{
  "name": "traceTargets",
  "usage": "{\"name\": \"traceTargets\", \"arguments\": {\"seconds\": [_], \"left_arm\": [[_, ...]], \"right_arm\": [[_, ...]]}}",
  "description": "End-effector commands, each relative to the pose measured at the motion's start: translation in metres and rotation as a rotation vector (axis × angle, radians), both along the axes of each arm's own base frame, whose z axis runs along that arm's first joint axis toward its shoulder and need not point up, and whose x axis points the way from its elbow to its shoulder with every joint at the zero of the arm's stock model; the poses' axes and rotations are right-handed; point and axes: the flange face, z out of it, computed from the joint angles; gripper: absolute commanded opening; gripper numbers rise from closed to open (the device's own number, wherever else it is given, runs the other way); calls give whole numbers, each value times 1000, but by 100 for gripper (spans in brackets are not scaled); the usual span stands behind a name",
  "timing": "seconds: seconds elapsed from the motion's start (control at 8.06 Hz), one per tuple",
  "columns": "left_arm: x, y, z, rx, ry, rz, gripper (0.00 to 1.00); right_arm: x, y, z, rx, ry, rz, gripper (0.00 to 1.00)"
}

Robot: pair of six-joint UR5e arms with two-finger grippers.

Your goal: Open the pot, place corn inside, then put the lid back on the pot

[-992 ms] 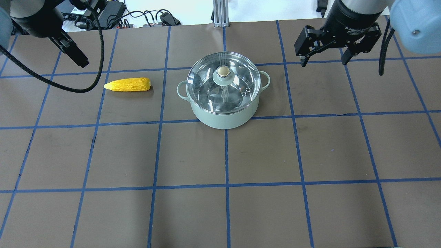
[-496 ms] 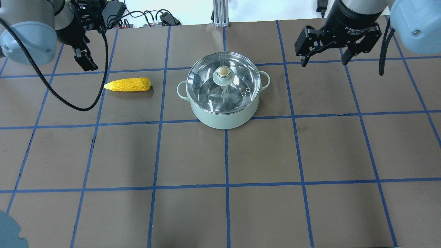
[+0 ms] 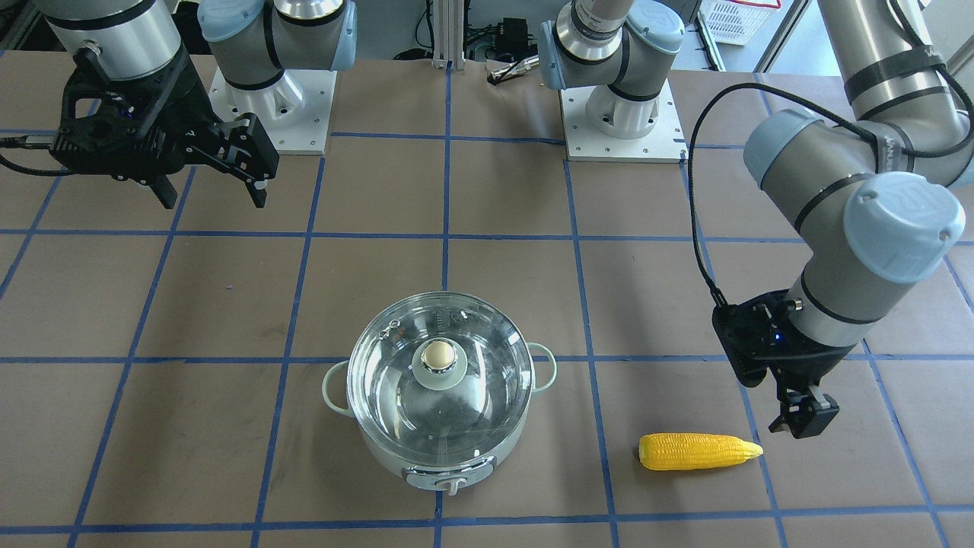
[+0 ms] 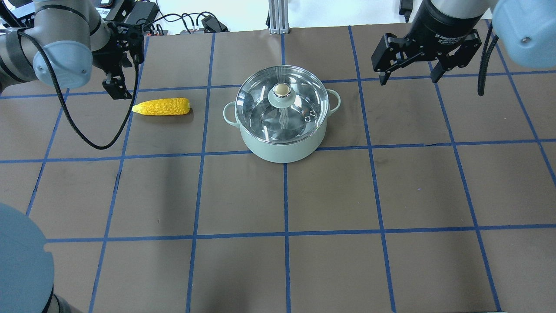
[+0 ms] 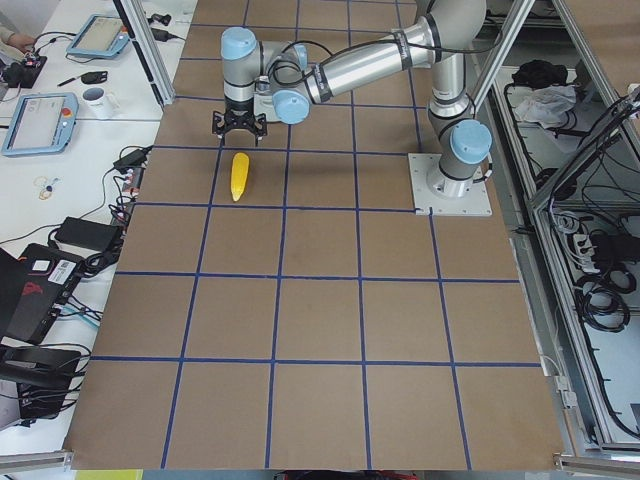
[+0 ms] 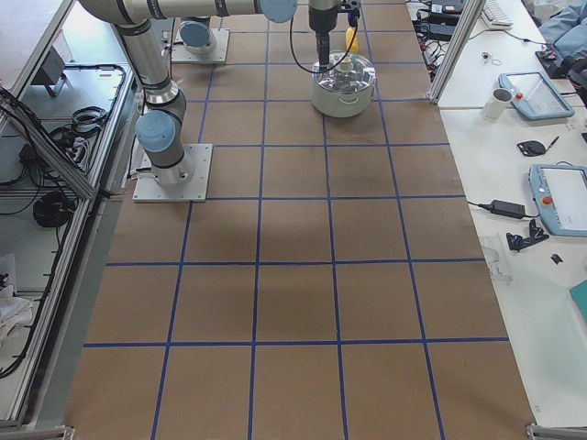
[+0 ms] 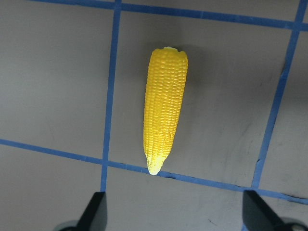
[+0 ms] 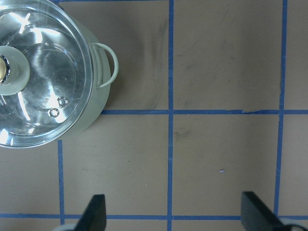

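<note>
The pale mint-green pot (image 4: 282, 148) stands mid-table with the clear glass lid (image 4: 260, 108) seated on it, tan knob (image 4: 281, 90) up. The yellow corn (image 4: 161, 106) lies flat to the pot's left, its pointed end away from the pot. My left gripper (image 4: 116, 90) hovers just beyond the corn's pointed tip, open and empty. In the left wrist view the corn (image 7: 164, 108) lies ahead of the spread fingers (image 7: 94, 214). My right gripper (image 4: 408, 79) is open and empty, raised to the right of the pot and behind it. The pot's rim (image 8: 96, 103) shows at the right wrist view's left.
The table is brown paper with a blue tape grid (image 4: 284, 195). Cables and power supplies (image 4: 143, 17) lie beyond the table's far edge. The two arm bases (image 3: 616, 114) stand on the table on the robot's side. The left arm's elbow (image 4: 21, 261) fills the overhead view's lower left corner.
My left arm has swung in and its gripper has come down toward the corn's pointed tip. The right arm, pot, lid and corn have not moved.
</note>
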Motion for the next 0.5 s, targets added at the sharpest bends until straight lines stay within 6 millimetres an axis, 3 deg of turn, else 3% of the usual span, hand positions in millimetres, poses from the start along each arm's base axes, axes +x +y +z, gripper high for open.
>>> {"name": "traceTargets", "arguments": {"seconds": [0.0, 0.12, 0.37], "left_arm": [[20, -18, -57, 58, 42, -69, 100], [21, -26, -64, 13, 31, -95, 100], [19, -34, -101, 46, 82, -92, 100]], "right_arm": [[1, -7, -1, -26, -5, -17, 100], [2, -27, -9, -39, -7, -57, 100], [33, -60, -28, -59, -14, -114, 100]]}}
